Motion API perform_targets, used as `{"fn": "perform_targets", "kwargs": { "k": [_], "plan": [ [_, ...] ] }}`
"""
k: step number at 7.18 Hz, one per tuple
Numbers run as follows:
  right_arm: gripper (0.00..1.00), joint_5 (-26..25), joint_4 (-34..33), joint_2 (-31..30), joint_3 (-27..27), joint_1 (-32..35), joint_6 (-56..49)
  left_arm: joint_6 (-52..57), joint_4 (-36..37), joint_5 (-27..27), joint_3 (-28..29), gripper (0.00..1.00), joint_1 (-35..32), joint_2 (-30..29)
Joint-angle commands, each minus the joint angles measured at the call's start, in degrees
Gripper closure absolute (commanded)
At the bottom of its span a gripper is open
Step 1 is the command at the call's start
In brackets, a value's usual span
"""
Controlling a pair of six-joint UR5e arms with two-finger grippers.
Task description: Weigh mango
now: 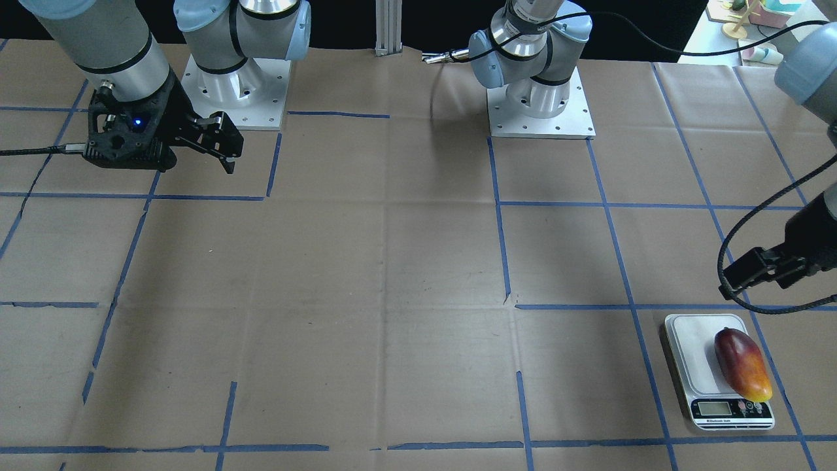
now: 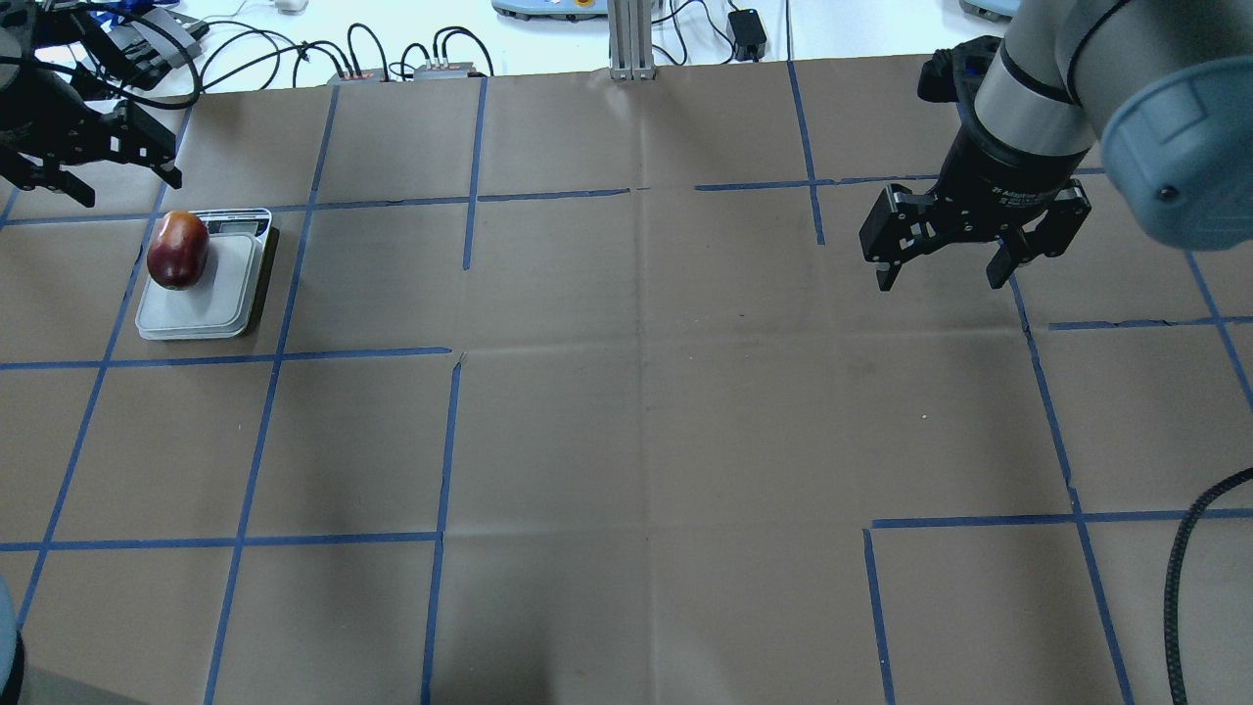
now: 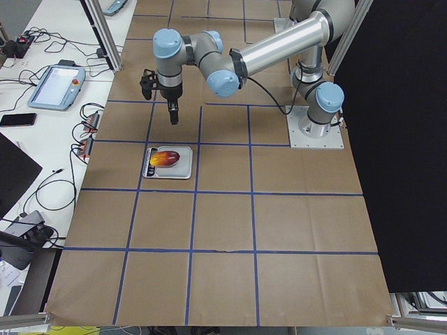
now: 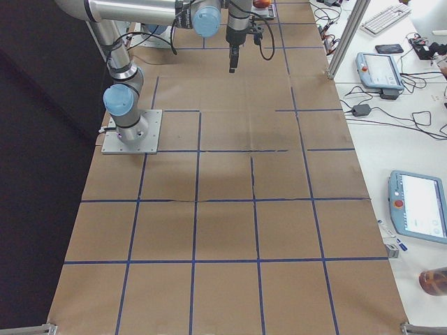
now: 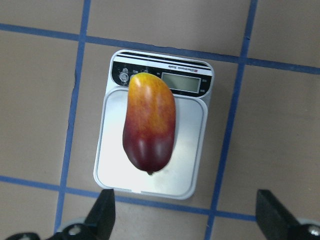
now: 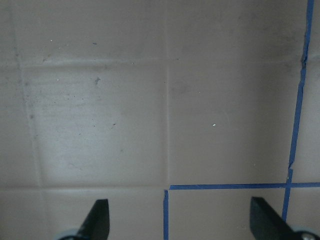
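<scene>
While apart from the left gripper (image 5: pixel 185 215), mango (image 5: pixel 149 122) atop scale (image 5: pixel 189 150).

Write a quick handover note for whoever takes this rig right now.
Left gripper: open, empty, above the scale.
Right gripper: open, empty, over the table, far from the scale.
Mango: lies on the scale's platform, its yellow end reaching up beside the display.
Done: mango placed, nothing gripping it.
Left: read the weight; the display's digits are not legible in these views.
</scene>
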Motion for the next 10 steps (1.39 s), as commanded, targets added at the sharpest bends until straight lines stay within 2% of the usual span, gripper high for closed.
{"fn": "perform_targets", "kwargs": {
  "k": [1,3,4,8,10],
  "plan": [
    [0.0,0.0,0.0,0.0,0.0,0.0,0.0,-11.5,-8.1,0.0,0.9,0.01,-8.9,4.0],
    [0.0,0.0,0.0,0.0,0.0,0.0,0.0,-16.6,-12.5,0.0,0.8,0.01,-17.7,6.5],
    [0.0,0.0,0.0,0.0,0.0,0.0,0.0,-17.8,-12.8,0.0,-0.7,0.01,-20.0,7.8],
    [0.0,0.0,0.0,0.0,0.0,0.0,0.0,-18.8,-11.8,-0.3,-6.5,0.01,-20.8,11.6],
    [0.0,0.0,0.0,0.0,0.0,0.0,0.0,-17.5,-11.9,0.2,-6.8,0.01,-23.0,11.6]
  ]
}}
